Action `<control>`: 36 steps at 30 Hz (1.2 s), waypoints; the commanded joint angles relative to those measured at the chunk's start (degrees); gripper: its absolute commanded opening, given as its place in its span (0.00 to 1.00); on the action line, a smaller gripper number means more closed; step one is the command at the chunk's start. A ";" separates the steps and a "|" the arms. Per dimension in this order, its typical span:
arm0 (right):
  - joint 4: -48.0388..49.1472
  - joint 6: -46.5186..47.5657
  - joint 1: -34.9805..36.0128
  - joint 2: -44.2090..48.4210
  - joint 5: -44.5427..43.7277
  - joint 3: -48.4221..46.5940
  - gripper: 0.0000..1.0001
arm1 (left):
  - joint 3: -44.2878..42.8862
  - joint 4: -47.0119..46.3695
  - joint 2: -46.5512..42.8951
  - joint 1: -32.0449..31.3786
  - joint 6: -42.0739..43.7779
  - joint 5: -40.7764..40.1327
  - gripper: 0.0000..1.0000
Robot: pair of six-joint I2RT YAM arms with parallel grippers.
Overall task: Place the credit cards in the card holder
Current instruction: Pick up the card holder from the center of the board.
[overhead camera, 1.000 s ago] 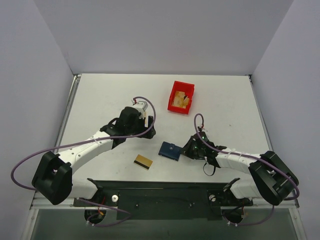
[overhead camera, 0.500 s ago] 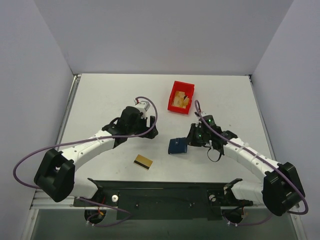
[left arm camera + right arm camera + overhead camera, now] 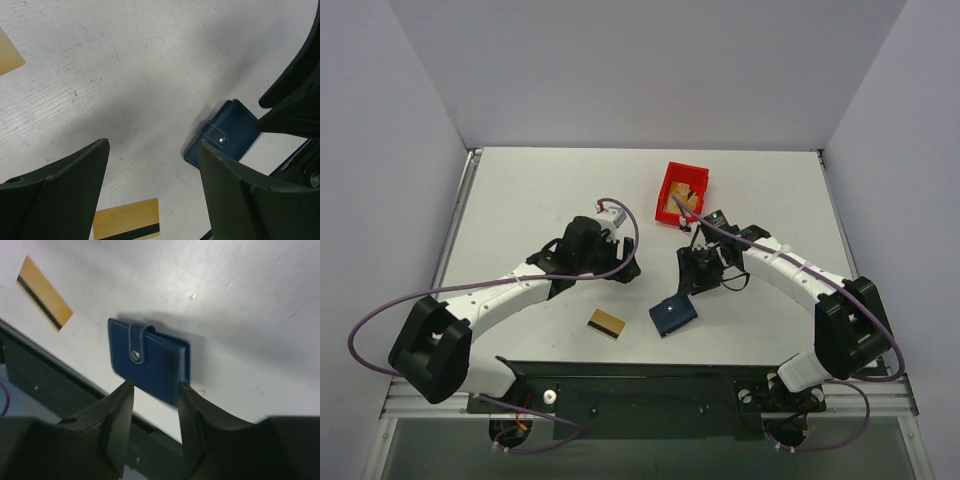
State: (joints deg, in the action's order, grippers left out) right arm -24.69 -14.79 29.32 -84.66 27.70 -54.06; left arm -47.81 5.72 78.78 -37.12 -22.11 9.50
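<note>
Over the last second the right gripper has risen and turned near the middle of the bench (image 3: 520,200), and the card holder (image 3: 673,314) has turned and slid a little closer to the near edge.

The right gripper (image 3: 692,282) has its fingers (image 3: 120,410) apart with nothing clamped between them. The card holder (image 3: 150,362) sits past their tips, closed, with its strap snapped over the face. Its lower edge is blurred in the wrist view.

The left gripper (image 3: 623,265) is spread wide and empty (image 3: 152,147), hanging over bare bench left of centre. The card holder (image 3: 225,137) shows off to one side of it.

The striped card (image 3: 607,324) lies by the near edge, just left of the card holder and apart from it. The corner of a plain card (image 3: 7,55) shows only at the edge of the left wrist view.

A red bin (image 3: 663,195) stands toward the far edge, right of the middle.
</note>
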 commanded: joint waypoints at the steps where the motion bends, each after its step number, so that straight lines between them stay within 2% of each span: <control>1: 1.28 -1.20 -0.23 -1.29 -11.93 -3.86 0.52 | -0.09 -3.60 0.14 -0.67 0.84 1.40 0.81; 3: 4.19 -4.97 -0.58 -0.77 -17.82 -3.07 0.56 | -0.87 -3.34 1.10 -1.02 0.84 1.49 0.81; 7: 7.81 -15.68 -0.41 5.44 -24.26 2.55 0.56 | -1.32 -2.64 2.07 -1.90 0.84 1.40 0.81; 15: 9.22 -40.29 4.86 24.36 -23.75 22.49 0.46 | -0.09 -3.34 4.45 -7.17 0.75 -0.44 0.80; 22: 8.07 -48.93 6.98 35.17 -21.38 30.32 0.44 | 4.48 -6.84 4.71 -9.99 -2.14 -1.50 0.76; 29: 15.70 -51.22 7.51 33.61 -17.07 34.28 0.43 | 5.36 -11.95 7.87 -10.51 -4.96 1.75 0.74; 36: 24.16 -52.10 7.24 25.00 -12.59 34.73 0.43 | 3.25 -14.76 12.09 -10.86 -6.36 4.91 0.71</control>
State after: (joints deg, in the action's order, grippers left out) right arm -5.50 -65.43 36.47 -56.03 12.19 -19.20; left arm -42.04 -3.51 89.89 -47.62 -26.83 11.38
